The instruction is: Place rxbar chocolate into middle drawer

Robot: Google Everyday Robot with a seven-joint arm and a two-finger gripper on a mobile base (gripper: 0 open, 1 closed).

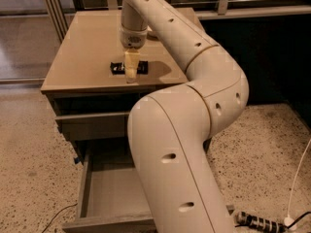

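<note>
The rxbar chocolate (116, 68), a flat black bar with white lettering, lies on the tan cabinet top (82, 57) near its front edge. My gripper (130, 72) points straight down at the middle of the bar and hides its centre; both ends of the bar show beside it. The bar rests on the cabinet top. The middle drawer (109, 195) stands pulled out low on the cabinet, its grey floor bare, and my arm's big lower link covers its right side.
Another grey drawer (92, 125) above shows only its front panel, slightly out. A cream round object (151, 32) peeks out behind my arm at the back of the top. A power strip (257, 221) and cables lie on the speckled floor at right.
</note>
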